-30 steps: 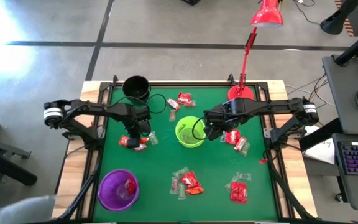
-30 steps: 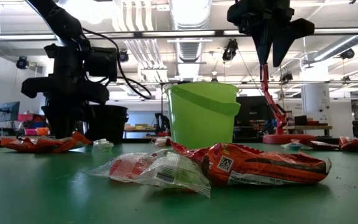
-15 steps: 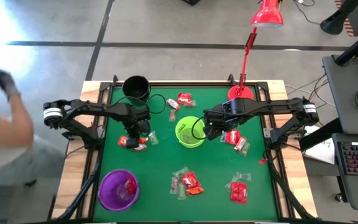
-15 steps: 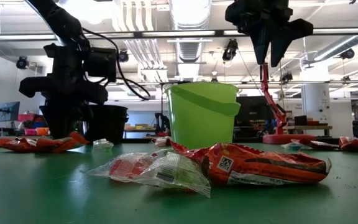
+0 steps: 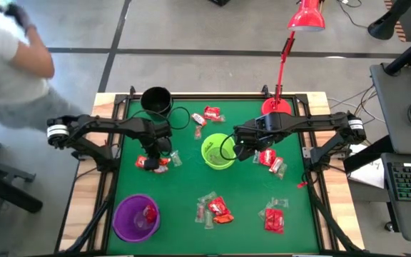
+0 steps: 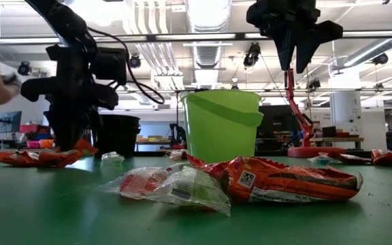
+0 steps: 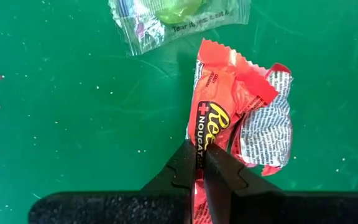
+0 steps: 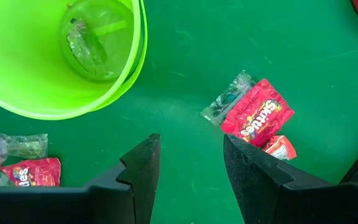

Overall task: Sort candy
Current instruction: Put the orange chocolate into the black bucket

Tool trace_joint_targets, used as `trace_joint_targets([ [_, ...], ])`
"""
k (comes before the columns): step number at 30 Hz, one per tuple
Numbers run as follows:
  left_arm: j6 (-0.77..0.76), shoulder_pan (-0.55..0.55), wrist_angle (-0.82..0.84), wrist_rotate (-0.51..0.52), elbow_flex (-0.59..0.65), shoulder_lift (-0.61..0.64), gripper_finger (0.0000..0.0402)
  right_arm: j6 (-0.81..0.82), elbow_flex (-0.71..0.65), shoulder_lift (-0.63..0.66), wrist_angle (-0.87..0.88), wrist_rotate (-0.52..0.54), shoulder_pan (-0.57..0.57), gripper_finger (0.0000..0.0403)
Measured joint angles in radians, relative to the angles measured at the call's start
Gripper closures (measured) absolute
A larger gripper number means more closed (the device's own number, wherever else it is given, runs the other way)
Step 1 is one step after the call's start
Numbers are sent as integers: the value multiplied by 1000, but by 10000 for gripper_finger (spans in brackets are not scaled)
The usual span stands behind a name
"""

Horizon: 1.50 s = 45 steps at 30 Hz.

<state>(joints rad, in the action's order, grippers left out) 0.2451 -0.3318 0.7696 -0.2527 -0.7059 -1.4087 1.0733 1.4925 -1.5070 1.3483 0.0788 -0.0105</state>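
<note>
Left arm reaches in from the table's left edge, elbow bent, wrist turned down over the mat. Left gripper has its fingers pinched together on the edge of an orange-red wrapped candy; the wrapper spreads out ahead of the fingertips. In the low view that candy trails on the green mat directly under the gripper. Just beyond the held piece lies a clear-wrapped candy, apart from the fingers.

Right arm stretches in from the table's right edge, nearly straight, wrist raised. Right gripper hangs with jaws partly open and nothing between them, high above the mat and just beside the green cup. A clear wrapper sits in the bottom of that cup. Ahead of the gripper and to one side lies a red candy pack with a clear piece touching it.

From above, more candy lies scattered: a cluster near the front edge, well apart from both grippers, and another beside it. A purple cup holds one red piece; a black cup stands beyond the left gripper. A person stands off the table's far left corner.
</note>
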Motion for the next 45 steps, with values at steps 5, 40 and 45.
trace_joint_targets([
  [5,-1,0,1,4,-2,24,401,-1,0,0,0,0,0,234],
  [40,177,-294,314,255,-527,134,401,-38,0,0,-1,0,0,234],
  [45,207,-393,334,255,-583,118,401,-37,0,0,-1,0,0,234],
])
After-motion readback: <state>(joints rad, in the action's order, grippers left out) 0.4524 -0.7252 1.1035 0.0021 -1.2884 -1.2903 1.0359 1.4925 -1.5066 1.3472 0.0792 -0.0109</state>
